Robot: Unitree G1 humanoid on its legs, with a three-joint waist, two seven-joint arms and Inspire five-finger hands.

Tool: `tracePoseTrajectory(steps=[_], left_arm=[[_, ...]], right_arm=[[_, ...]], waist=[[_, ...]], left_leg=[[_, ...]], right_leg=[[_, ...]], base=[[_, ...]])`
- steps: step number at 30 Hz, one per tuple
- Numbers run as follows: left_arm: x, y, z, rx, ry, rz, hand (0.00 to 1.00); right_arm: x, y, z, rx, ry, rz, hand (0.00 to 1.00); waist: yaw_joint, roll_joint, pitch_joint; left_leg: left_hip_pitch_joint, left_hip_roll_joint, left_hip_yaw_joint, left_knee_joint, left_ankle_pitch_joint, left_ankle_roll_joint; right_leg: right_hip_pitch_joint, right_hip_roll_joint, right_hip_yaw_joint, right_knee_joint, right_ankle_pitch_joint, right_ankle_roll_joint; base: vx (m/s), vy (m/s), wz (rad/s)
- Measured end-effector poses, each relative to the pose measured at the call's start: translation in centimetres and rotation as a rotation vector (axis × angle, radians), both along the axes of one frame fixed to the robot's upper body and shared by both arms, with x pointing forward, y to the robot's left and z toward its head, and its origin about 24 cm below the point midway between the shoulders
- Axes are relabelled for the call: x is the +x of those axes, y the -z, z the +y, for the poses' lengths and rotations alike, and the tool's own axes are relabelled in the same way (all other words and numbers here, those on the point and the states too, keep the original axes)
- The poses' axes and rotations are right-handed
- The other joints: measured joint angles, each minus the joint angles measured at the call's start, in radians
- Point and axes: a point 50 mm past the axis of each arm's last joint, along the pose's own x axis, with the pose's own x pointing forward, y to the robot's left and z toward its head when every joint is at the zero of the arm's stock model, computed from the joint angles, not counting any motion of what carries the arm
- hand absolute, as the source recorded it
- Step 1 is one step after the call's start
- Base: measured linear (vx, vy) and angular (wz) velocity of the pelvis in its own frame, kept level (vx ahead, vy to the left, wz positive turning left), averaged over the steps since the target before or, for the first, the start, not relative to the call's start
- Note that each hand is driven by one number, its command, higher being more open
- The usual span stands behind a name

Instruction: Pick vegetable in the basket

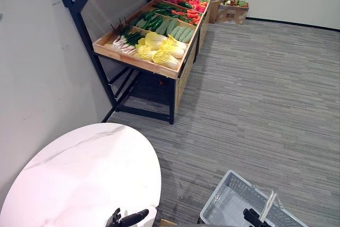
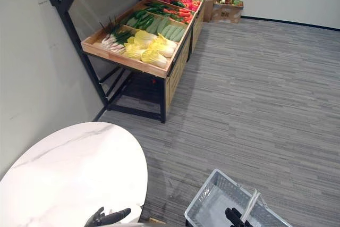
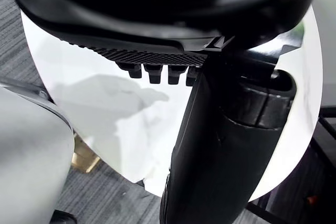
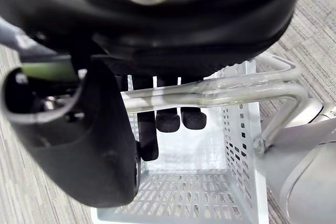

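Right hand [image 4: 89, 150]: mine, clenched round the handles [image 4: 226, 94] of the basket [image 4: 247, 150]; my fingers [image 4: 168, 120] hook over the two pale bars and my thumb sits on the near side.
Basket: pale grey plastic with perforated walls, at my lower right over the floor [image 1: 255, 94], just beside the desk [image 1: 79, 174].
Left hand [image 3: 220, 145]: released, fingers straight and thumb stretched out, grasping nothing; I hold it above the near edge of the desk.
Desk: round, white, marble-look top, at my lower left by the wall [image 1: 32, 67].
Floor: grey striped carpet between me and the stand.
Stand [image 1: 175, 81]: black frame carrying sloped wooden trays [image 1: 133, 63], along the wall at my far left, well apart from both my hands.
Vegetables: all in the trays. The nearest holds yellow-green cabbages [image 1: 159, 50] with white-stemmed green onions [image 1: 123, 41] beside them. Behind lie pale green gourds [image 1: 178, 31], then dark green vegetables [image 1: 151, 20], then red peppers [image 1: 190, 13].
Far corner: a cardboard box [image 1: 232, 13] on the floor past the stand's end; I cannot tell what lies in it.
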Motion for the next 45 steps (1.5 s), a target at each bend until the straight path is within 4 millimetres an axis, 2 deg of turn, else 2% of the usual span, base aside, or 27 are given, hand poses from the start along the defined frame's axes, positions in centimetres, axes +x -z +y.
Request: tracePoseTrajectory(steps=[3, 5, 6, 7, 9, 10, 11, 12, 13, 14, 15, 16, 17, 18, 21, 22, 24, 25, 26, 27, 28, 29, 30, 33, 35, 39, 45], left_arm=[[0.0, -0.1, 0.5, 0.025, 0.010, 0.009, 1.00], [0.9, -0.4, 1.0, 0.040, 0.018, -0.022, 1.00], [2.0, -1.0, 1.6, 0.062, 0.024, -0.063, 1.00], [3.0, -1.5, 1.9, 0.079, 0.028, -0.108, 1.00], [3.4, -1.7, 2.0, 0.084, 0.031, -0.130, 1.00], [3.0, -1.6, 1.9, 0.082, 0.028, -0.120, 1.00], [2.4, -1.5, 2.0, 0.084, 0.024, -0.105, 1.00], [2.0, -1.4, 2.1, 0.085, 0.020, -0.096, 1.00], [1.0, -1.3, 2.5, 0.094, 0.005, -0.072, 1.00], [0.6, -1.2, 2.8, 0.101, 0.003, -0.058, 1.00], [-0.2, -0.5, 1.2, 0.044, -0.012, -0.018, 1.00], [-0.3, -0.4, 0.7, 0.030, -0.011, -0.013, 1.00], [-0.5, -0.2, 0.3, 0.005, -0.024, -0.009, 1.00], [-0.5, -0.2, 0.3, 0.009, -0.019, -0.013, 1.00], [0.1, -0.5, 0.3, 0.007, -0.042, -0.049, 1.00], [0.1, -0.5, 0.3, 0.003, -0.053, -0.054, 1.00], [0.0, -0.5, 0.3, -0.017, -0.108, -0.064, 1.00], [0.0, -0.5, 0.3, -0.021, -0.117, -0.064, 1.00], [0.1, -0.5, 0.3, -0.023, -0.125, -0.067, 1.00], [0.0, -0.5, 0.3, -0.023, -0.127, -0.068, 1.00], [-0.1, -0.4, 0.2, -0.023, -0.127, -0.069, 1.00], [-0.2, -0.4, 0.1, -0.024, -0.129, -0.070, 1.00], [-0.2, -0.4, -0.2, -0.031, -0.129, -0.068, 1.00], [-0.4, -0.4, 0.2, -0.023, -0.128, -0.064, 1.00], [-0.7, -0.3, 0.4, -0.016, -0.118, -0.047, 1.00], [-0.9, -0.1, -0.1, -0.024, -0.091, -0.020, 1.00], [-1.5, 0.1, -0.3, -0.031, -0.100, 0.002, 1.00]], right_arm=[[1.3, -0.4, 0.3, -0.002, -0.010, -0.061, 0.00], [1.4, -0.4, 0.6, 0.003, -0.006, -0.065, 0.00], [1.3, -0.2, 1.2, 0.015, 0.000, -0.060, 0.00], [1.5, -0.2, 1.6, 0.023, 0.009, -0.061, 0.00], [1.6, -0.3, 1.2, 0.014, 0.044, -0.072, 0.00], [1.0, -0.4, 0.5, -0.002, 0.082, -0.068, 0.00], [0.7, -0.5, 0.0, -0.017, 0.071, -0.063, 0.00], [0.7, -0.5, -0.1, -0.023, 0.058, -0.060, 0.00], [0.8, -0.5, 0.0, -0.026, 0.032, -0.054, 0.00], [0.9, -0.5, 0.1, -0.025, 0.016, -0.051, 0.00], [2.0, -0.9, -0.5, -0.046, -0.019, -0.073, 0.00], [2.4, -1.1, -0.9, -0.057, -0.025, -0.080, 0.00], [2.5, -1.3, -1.6, -0.077, -0.040, -0.076, 0.00], [2.1, -1.3, -2.0, -0.080, -0.056, -0.055, 0.00], [3.0, -1.5, -1.9, -0.087, -0.108, -0.068, 0.00], [3.1, -1.4, -1.8, -0.088, -0.121, -0.065, 0.00], [2.7, -1.3, -1.5, -0.087, -0.151, -0.051, 0.00], [2.7, -1.3, -1.5, -0.088, -0.150, -0.049, 0.00], [2.6, -1.3, -1.6, -0.092, -0.147, -0.047, 0.00], [2.6, -1.4, -1.9, -0.105, -0.154, -0.045, 0.00], [2.5, -1.5, -2.1, -0.116, -0.162, -0.044, 0.00], [2.5, -1.5, -2.2, -0.119, -0.161, -0.047, 0.00], [1.9, -1.4, -2.3, -0.116, -0.143, -0.040, 0.00], [1.3, -0.9, -1.3, -0.075, -0.046, -0.044, 0.00], [0.8, -0.7, -1.0, -0.053, -0.003, -0.049, 0.00], [-0.4, -0.4, -0.8, -0.037, 0.020, -0.020, 0.00], [-1.4, 0.0, -0.6, -0.006, 0.095, 0.004, 0.00]], waist=[[-0.001, -0.013, 0.013], [-0.006, -0.031, 0.031], [-0.007, -0.053, 0.045], [-0.003, -0.043, 0.058], [-0.008, -0.028, 0.061], [-0.006, -0.018, 0.057], [-0.004, -0.021, 0.054], [-0.001, -0.027, 0.052], [0.004, -0.056, 0.036], [0.003, -0.068, 0.028], [0.013, -0.021, 0.038], [0.013, -0.010, 0.040], [0.014, 0.008, 0.041], [0.015, 0.006, 0.039], [0.009, -0.003, 0.037], [0.005, -0.003, 0.037], [0.001, -0.010, 0.036], [0.003, -0.011, 0.037], [0.006, -0.015, 0.038], [0.011, -0.017, 0.037], [0.019, -0.017, 0.036], [0.020, -0.013, 0.037], [0.019, 0.002, 0.028], [0.025, -0.016, 0.025], [0.024, -0.022, 0.021], [0.018, 0.005, 0.006], [0.020, 0.012, 0.001]], left_leg=[[0.001, -0.005, 0.117, 0.003, -0.001, -0.001], [-0.001, -0.007, 0.147, 0.024, -0.002, 0.001], [-0.010, -0.003, 0.169, 0.052, -0.005, 0.007], [-0.038, 0.037, 0.182, 0.081, -0.011, 0.008], [-0.051, 0.067, 0.187, 0.108, -0.011, 0.000], [-0.045, 0.088, 0.184, 0.120, -0.010, -0.012], [-0.045, 0.098, 0.182, 0.131, -0.008, -0.027], [-0.047, 0.099, 0.180, 0.136, -0.005, -0.035], [-0.059, 0.100, 0.181, 0.145, 0.004, -0.066], [-0.073, 0.103, 0.181, 0.150, 0.009, -0.075], [-0.087, 0.154, 0.184, 0.142, 0.027, -0.082], [-0.086, 0.161, 0.184, 0.138, 0.035, -0.076], [-0.083, 0.176, 0.183, 0.125, 0.086, -0.067], [-0.078, 0.174, 0.182, 0.108, 0.157, -0.068], [-0.121, 0.180, 0.156, 0.071, 0.288, -0.061], [-0.135, 0.187, 0.153, 0.069, 0.304, -0.054], [-0.157, 0.194, 0.159, 0.042, 0.390, -0.049], [-0.161, 0.189, 0.156, 0.043, 0.392, -0.050], [-0.171, 0.156, 0.123, 0.066, 0.344, -0.076], [-0.173, 0.104, 0.071, 0.086, 0.283, -0.083], [-0.163, 0.030, 0.030, 0.086, 0.194, -0.069], [-0.148, -0.005, 0.029, 0.060, 0.152, -0.036], [-0.138, -0.007, 0.034, 0.024, 0.106, 0.009], [-0.137, -0.024, 0.039, 0.014, 0.099, 0.023], [-0.120, -0.040, 0.045, 0.013, 0.099, 0.030], [-0.107, -0.058, 0.034, 0.005, 0.095, 0.036], [-0.087, -0.044, 0.029, -0.003, 0.095, 0.036]], right_leg=[[-0.063, 0.016, 0.080, 0.018, 0.032, 0.026], [-0.081, 0.015, 0.108, 0.040, 0.035, 0.024], [-0.087, 0.015, 0.124, 0.041, 0.045, 0.034], [-0.137, 0.012, 0.037, 0.144, -0.064, -0.032], [-0.201, -0.019, -0.040, 0.394, -0.182, -0.060], [-0.209, -0.080, -0.077, 0.568, -0.252, -0.038], [-0.189, -0.148, -0.077, 0.651, -0.283, -0.009], [-0.176, -0.181, -0.068, 0.666, -0.290, 0.005], [-0.145, -0.247, -0.042, 0.635, -0.311, 0.066], [-0.138, -0.236, -0.043, 0.605, -0.349, 0.090], [-0.135, -0.178, -0.071, 0.554, -0.378, 0.049], [-0.135, -0.170, -0.076, 0.555, -0.376, 0.045], [-0.136, -0.155, -0.091, 0.565, -0.375, 0.042], [-0.124, -0.155, -0.112, 0.569, -0.376, 0.042], [-0.129, -0.149, -0.167, 0.540, -0.384, 0.019], [-0.130, -0.144, -0.181, 0.533, -0.380, 0.012], [-0.111, -0.126, -0.219, 0.481, -0.361, -0.026], [-0.103, -0.123, -0.222, 0.461, -0.352, -0.039], [-0.091, -0.125, -0.225, 0.418, -0.325, -0.043], [-0.081, -0.130, -0.217, 0.374, -0.301, -0.037], [-0.067, -0.124, -0.204, 0.310, -0.260, -0.033], [-0.053, -0.112, -0.202, 0.265, -0.233, -0.029], [-0.039, -0.088, -0.217, 0.221, -0.203, -0.019], [0.001, -0.087, -0.214, 0.125, -0.133, -0.018], [0.032, -0.099, -0.213, 0.090, -0.114, -0.010], [0.067, -0.109, -0.221, 0.045, -0.100, -0.004], [0.088, -0.088, -0.209, 0.022, -0.091, -0.016]], base=[[-0.02, 0.006, -1.08], [-0.10, 0.013, -0.57], [-0.25, -0.036, -0.42], [-0.25, -0.036, -0.34], [-0.13, -0.043, -0.05], [-0.02, -0.115, 0.07], [0.00, -0.160, 0.02], [0.05, -0.366, -0.13], [0.05, -0.391, -0.19], [0.04, -0.608, -0.38], [0.00, -0.371, -0.30], [-0.04, -0.395, -0.17], [-0.07, -0.254, 0.19], [-0.10, -0.304, 0.28], [-0.10, -0.221, 0.31], [-0.11, -0.171, 0.49], [-0.13, -0.160, 0.40], [-0.11, -0.119, 0.20], [-0.05, -0.036, 0.03], [-0.05, 0.036, -0.16], [-0.01, 0.068, -0.27], [0.00, 0.079, -0.14], [0.01, 0.060, 0.02], [0.01, 0.081, -0.03], [0.03, 0.101, -0.01], [0.04, 0.048, 0.08], [0.04, -0.019, -0.05]])
